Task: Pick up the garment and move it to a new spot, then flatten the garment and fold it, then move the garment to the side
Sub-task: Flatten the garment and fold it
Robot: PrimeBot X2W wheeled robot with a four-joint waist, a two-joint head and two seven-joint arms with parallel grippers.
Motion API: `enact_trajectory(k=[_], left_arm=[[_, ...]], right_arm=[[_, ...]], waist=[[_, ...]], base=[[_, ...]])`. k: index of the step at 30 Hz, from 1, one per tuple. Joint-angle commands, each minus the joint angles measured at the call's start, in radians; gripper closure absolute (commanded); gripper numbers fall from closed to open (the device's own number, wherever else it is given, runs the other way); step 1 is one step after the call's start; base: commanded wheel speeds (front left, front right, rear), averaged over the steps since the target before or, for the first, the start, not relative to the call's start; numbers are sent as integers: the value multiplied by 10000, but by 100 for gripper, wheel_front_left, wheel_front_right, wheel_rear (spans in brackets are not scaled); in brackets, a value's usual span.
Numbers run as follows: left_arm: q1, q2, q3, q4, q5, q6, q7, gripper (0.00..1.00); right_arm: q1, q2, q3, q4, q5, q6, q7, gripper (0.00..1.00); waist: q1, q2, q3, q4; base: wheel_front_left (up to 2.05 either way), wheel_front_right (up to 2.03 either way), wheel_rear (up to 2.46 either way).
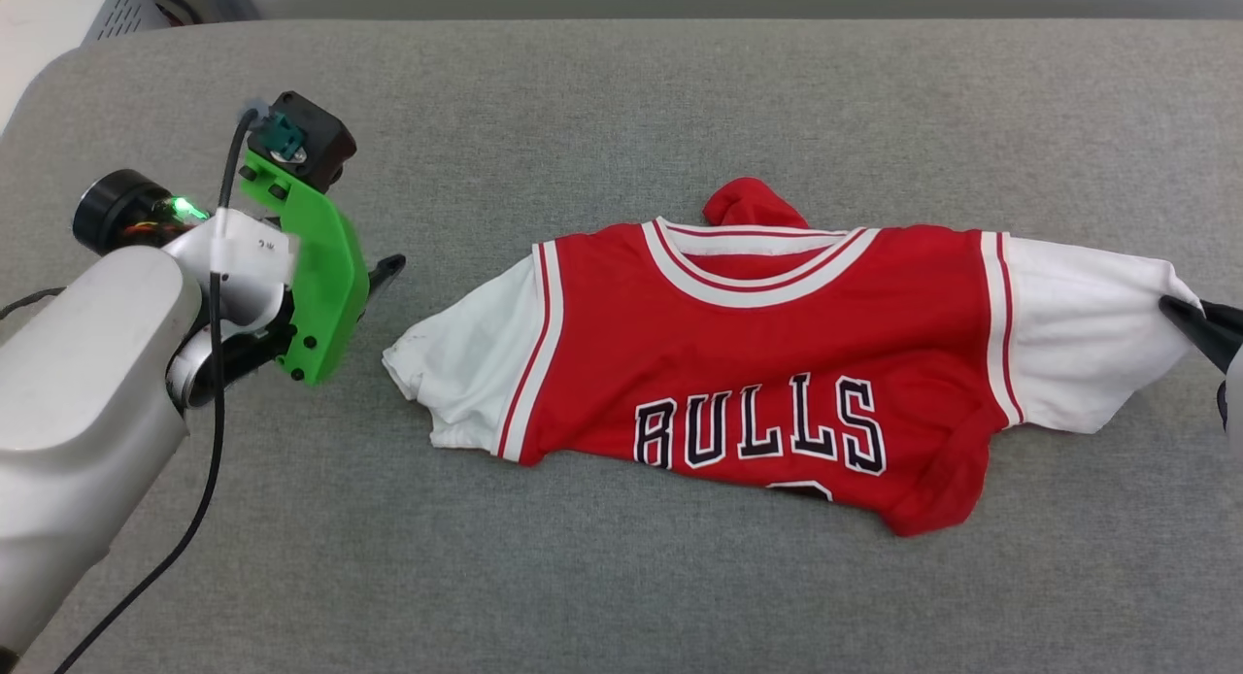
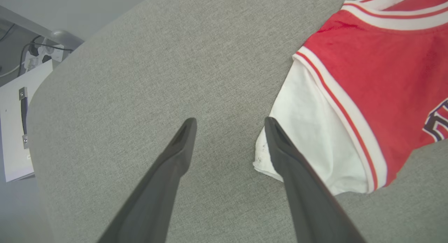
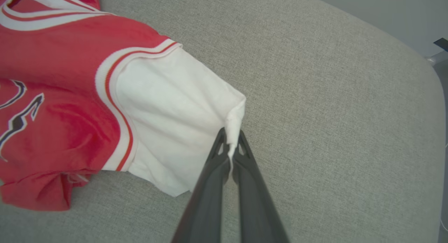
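Because the garment [image 1: 767, 353] lies sleeve to sleeve across the middle of the head view, its long axis runs frame left to frame right, one cuff toward each arm. It is front up on the grey bench [image 1: 621, 101].

Red body, white striped collar [image 1: 748, 256] toward frame top, black white-outlined lettering [image 1: 762, 426] reading upright. The lower hem is bunched and tucked under, so the number below the lettering is mostly hidden. A red fold pokes up behind the collar. Not flat yet.

The frame-right sleeve [image 1: 1088, 334] is drawn taut to a point. The right gripper [image 3: 230, 134] has its fingers closed on that cuff, white cloth pinched between the tips.

The frame-left sleeve [image 1: 466, 373] lies slack, its cuff free. The left gripper [image 2: 230, 119] is nearer it, fingers spread wide and holding nothing. In the left wrist view the cuff sits just to the frame right of the fingers, overlapped by one finger; the gap between them frames bare bench.

My judgement: the coming grasp depends on shifting the left fingers toward that cuff.
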Motion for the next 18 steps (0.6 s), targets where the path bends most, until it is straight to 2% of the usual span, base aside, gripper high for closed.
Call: enact_trajectory(k=[1, 6, 10, 15, 18], left_arm=[[-326, 120, -242, 78, -427, -17, 406, 0], [-698, 130, -1018, 589, -1674, -18, 1480, 0], [-726, 13, -1559, 968, -2243, -18, 1852, 0], [-653, -157, -2177, 1253, -2708, -18, 1941, 0], [-641, -207, -2808, 1366, -2621, -18, 2057, 0]], right_arm=[[110, 107, -107, -93, -98, -7, 59, 100], [1, 282, -327, -358, -293, -7, 262, 100], [-119, 382, -421, -493, -399, -7, 389, 100], [-260, 517, -437, -543, -491, -7, 498, 100], [-334, 595, -414, -527, -522, -7, 522, 100]], waist=[[-1, 0, 188, -45], [-1, 0, 546, -162], [-1, 0, 758, -253], [-1, 0, 972, -335], [-1, 0, 1043, -353]], base=[[0, 0, 0], [0, 0, 0], [0, 0, 0], [0, 0, 0], [0, 0, 0]])
